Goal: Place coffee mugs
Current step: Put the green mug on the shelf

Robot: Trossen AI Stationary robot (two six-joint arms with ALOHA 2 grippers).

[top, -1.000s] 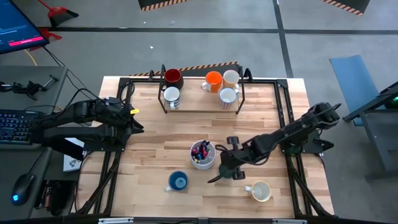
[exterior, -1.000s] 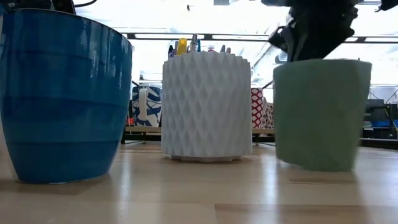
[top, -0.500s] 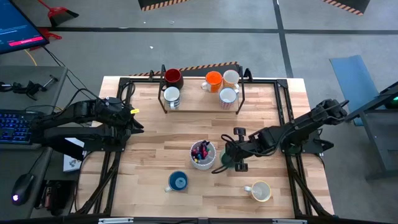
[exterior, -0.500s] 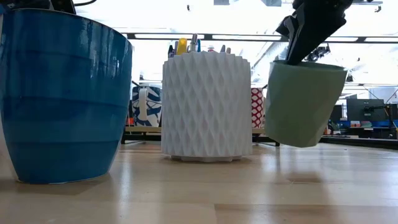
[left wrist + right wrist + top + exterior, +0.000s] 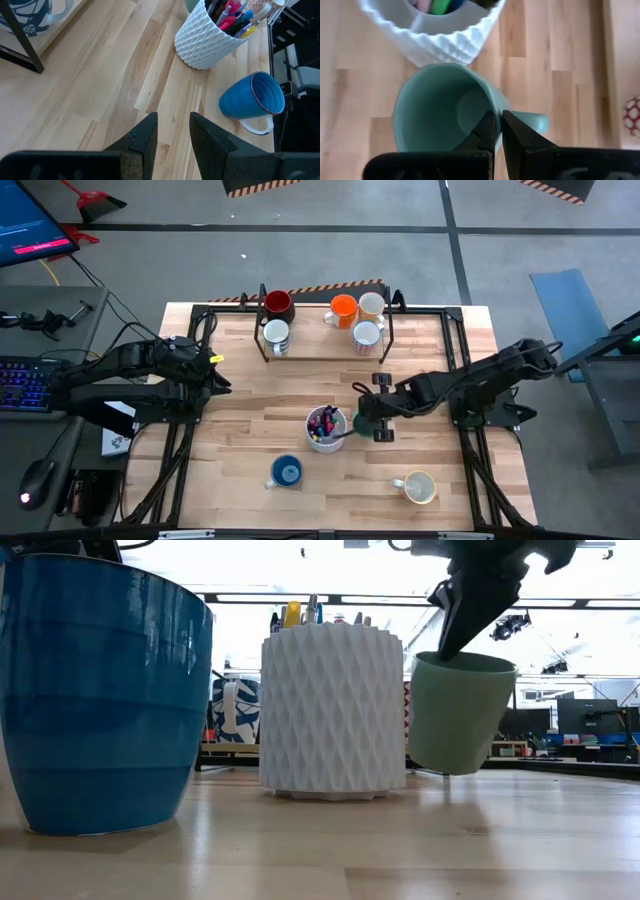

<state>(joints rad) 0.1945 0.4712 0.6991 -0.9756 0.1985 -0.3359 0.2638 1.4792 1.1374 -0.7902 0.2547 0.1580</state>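
Above the wooden table (image 5: 250, 405), right gripper (image 5: 498, 131) clamps green mug (image 5: 458, 712); left gripper (image 5: 172, 131) open.

In the low view the blue mug (image 5: 100, 700) is cut off at the left edge, its handle unseen. The pen cup (image 5: 332, 710) hides most rack mugs (image 5: 236, 710) behind it. In the high view, the right arm covers the green mug (image 5: 361, 423).

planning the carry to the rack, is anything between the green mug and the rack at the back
Nothing visible. The right tool holds the green mug lifted beside the pen cup; bare table lies between it and the rack.
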